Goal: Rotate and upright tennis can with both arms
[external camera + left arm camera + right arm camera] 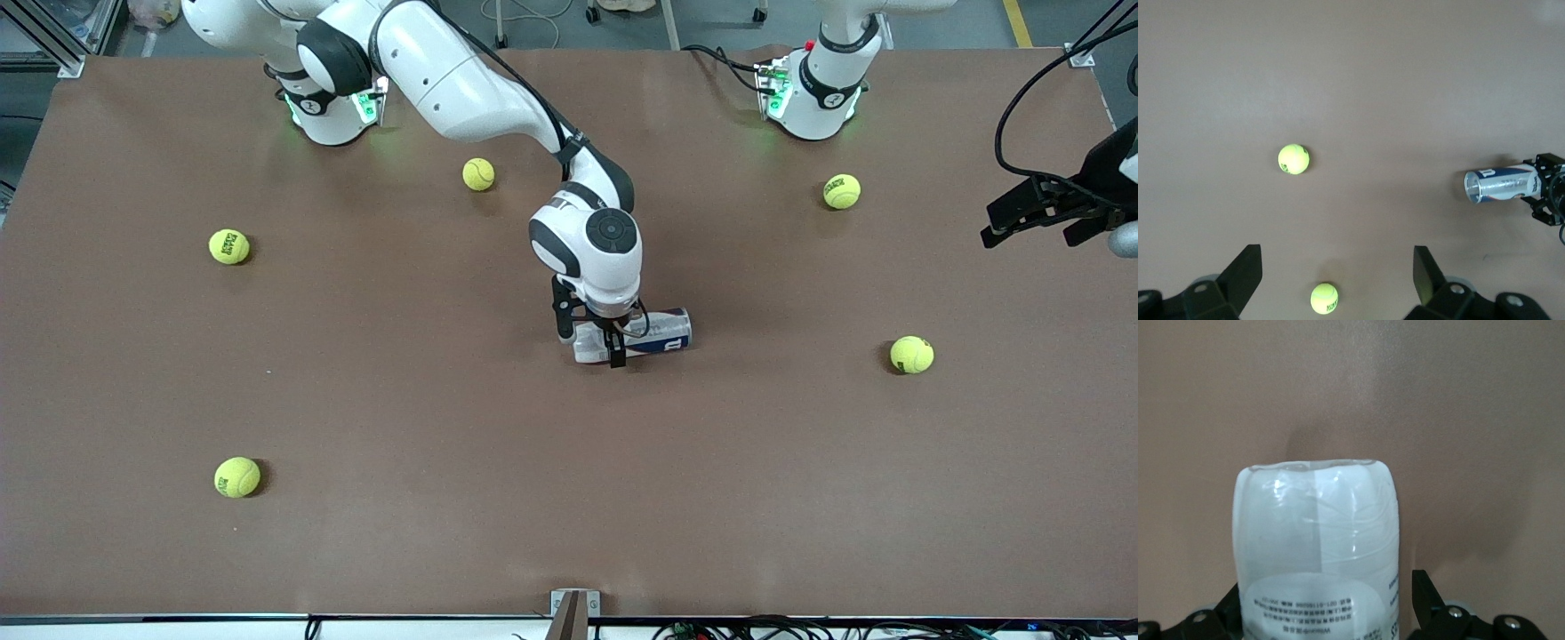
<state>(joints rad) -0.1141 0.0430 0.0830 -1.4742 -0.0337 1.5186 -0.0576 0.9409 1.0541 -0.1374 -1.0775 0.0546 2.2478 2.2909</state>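
The tennis can lies on its side in the middle of the brown table, its length running between the two arms' ends. My right gripper is down over the can's end toward the right arm's end. Its jaws straddle the can, one finger at the can's wall and a small gap at the other finger. The right gripper is open. My left gripper hangs open and empty in the air over the left arm's end of the table. Its wrist view shows the can and the right gripper at a distance.
Several yellow-green tennis balls lie scattered on the table: one toward the left arm's end, one near the left base, one near the right arm, two toward the right arm's end.
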